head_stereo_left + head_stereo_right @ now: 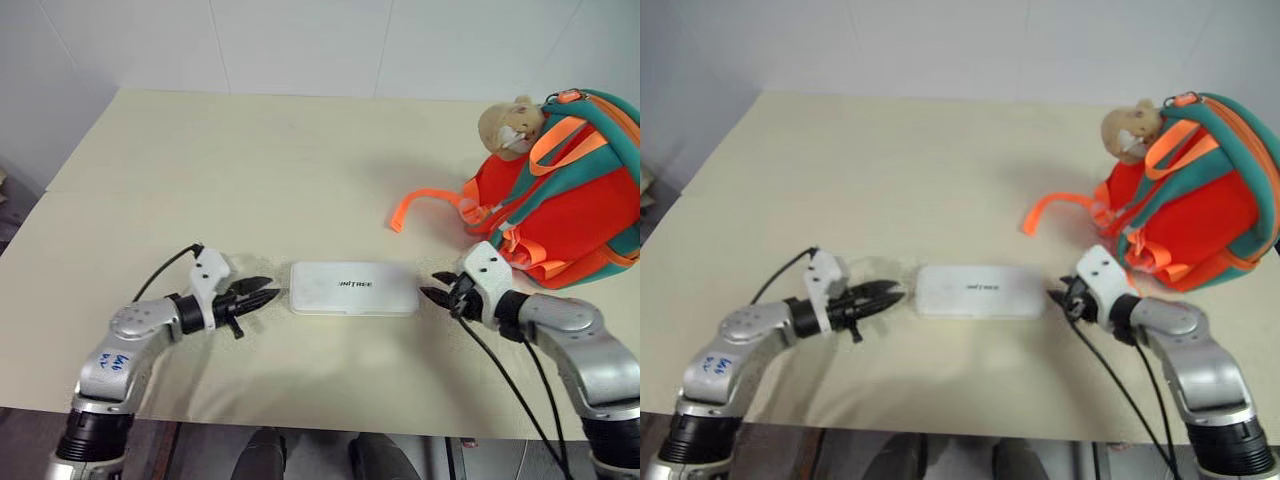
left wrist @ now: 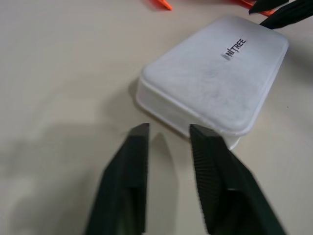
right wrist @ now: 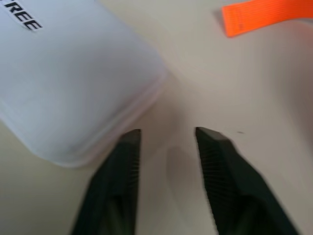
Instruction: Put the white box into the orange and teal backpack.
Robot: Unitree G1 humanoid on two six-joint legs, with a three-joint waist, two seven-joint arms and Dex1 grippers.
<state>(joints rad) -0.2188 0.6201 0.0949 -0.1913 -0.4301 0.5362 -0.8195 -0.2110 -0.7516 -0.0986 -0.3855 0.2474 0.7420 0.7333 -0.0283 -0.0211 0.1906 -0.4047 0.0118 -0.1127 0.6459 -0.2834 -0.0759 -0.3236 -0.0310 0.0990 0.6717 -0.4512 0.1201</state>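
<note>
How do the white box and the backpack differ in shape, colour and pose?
The white box is flat, rectangular and plain white; the backpack is rounded, bulging, orange with teal trim. The box lies flat near the table's front edge; the backpack sits farther back on the robot's right. Both rest on the table, unheld.

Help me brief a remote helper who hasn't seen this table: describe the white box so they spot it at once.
On the beige table, look near the front edge, between the left claw and the right claw. The white box lies flat there, apart from the orange and teal backpack at the far right: a rounded white case with dark lettering on top.
</note>
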